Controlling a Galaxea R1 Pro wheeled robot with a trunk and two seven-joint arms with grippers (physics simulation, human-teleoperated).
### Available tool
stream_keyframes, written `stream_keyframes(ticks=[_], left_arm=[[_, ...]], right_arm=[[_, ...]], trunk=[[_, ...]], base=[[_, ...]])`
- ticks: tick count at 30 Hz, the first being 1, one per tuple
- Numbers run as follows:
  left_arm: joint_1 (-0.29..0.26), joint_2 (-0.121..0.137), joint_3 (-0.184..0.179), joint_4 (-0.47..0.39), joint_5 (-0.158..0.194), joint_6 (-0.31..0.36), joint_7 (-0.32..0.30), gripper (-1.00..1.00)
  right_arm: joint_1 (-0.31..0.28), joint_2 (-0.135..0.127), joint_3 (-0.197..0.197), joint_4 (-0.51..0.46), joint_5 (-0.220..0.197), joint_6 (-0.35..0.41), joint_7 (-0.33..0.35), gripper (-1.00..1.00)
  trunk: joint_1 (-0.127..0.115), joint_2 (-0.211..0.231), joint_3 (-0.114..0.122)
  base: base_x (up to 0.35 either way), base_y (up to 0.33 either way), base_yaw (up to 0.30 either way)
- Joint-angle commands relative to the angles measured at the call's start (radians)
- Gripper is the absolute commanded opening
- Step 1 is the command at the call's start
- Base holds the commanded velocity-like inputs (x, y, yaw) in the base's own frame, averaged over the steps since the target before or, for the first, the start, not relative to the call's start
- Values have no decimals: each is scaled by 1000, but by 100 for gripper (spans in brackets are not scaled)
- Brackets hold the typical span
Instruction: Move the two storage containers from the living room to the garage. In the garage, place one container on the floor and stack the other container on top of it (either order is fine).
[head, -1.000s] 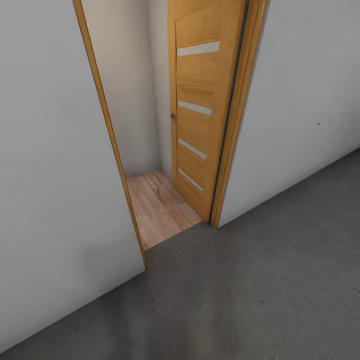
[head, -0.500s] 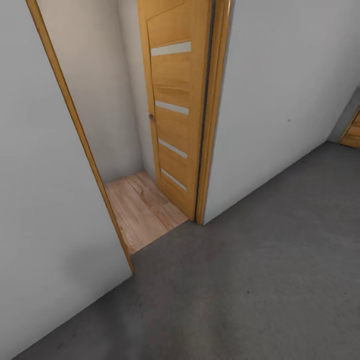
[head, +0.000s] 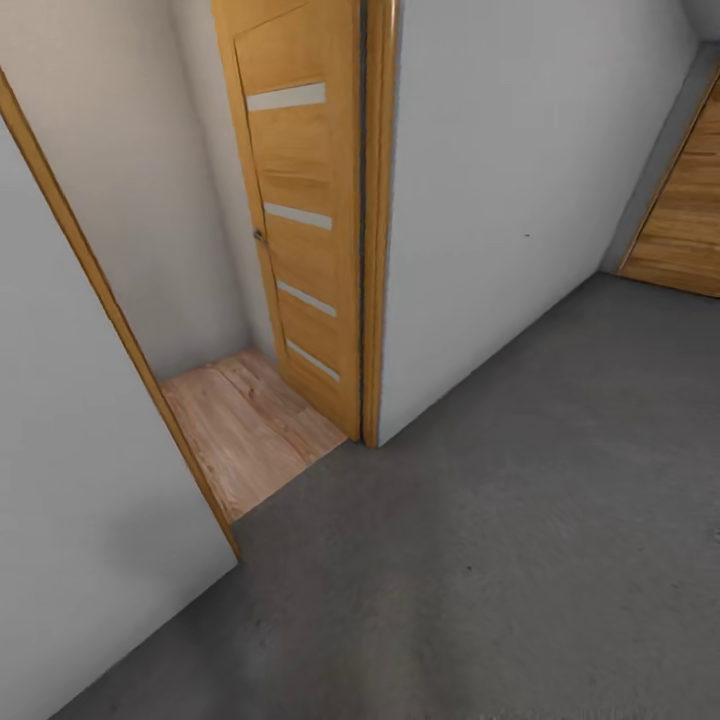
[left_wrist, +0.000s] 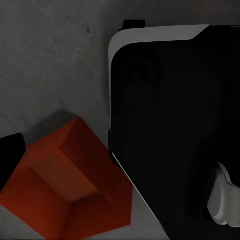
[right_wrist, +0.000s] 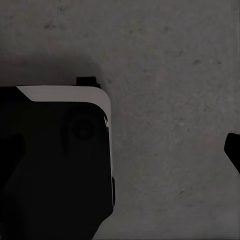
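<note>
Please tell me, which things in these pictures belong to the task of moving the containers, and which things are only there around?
Belong to the task:
- orange-red storage container, seen in the left wrist view
- grey concrete floor

Only around:
- open wooden door with pale strips
- light wood planks beyond the doorway
- white wall
- wooden panel door at far right

The robot's base (left_wrist: 175, 130) is a black block with a thin white rim and rounded corners. A small white part (left_wrist: 225, 197) shows at the lower right of the frame.
</note>
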Motion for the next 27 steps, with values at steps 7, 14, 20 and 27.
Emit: stream_keyframes(ticks=[7,14,20,27], left_arm=[[0,0,-9,-1,9,4,3,100],[0,0,-9,-1,10,4,3,100],[0,2,-9,-1,10,4,3,100],[0,3,-9,-1,10,4,3,100]], right_arm=[[0,1,8,3,-9,-4,0,100],[0,1,8,3,-8,-4,-1,100],[-1,1,9,3,-8,-3,0,100],[-1,1,10,3,-7,-2,0,100]], trunk=[[0,-1,-1],[0,-1,-1],[0,-1,-1],[0,-1,-1]], base=[[0,0,-231],[60,0,-40],[277,0,-3],[319,0,0]])
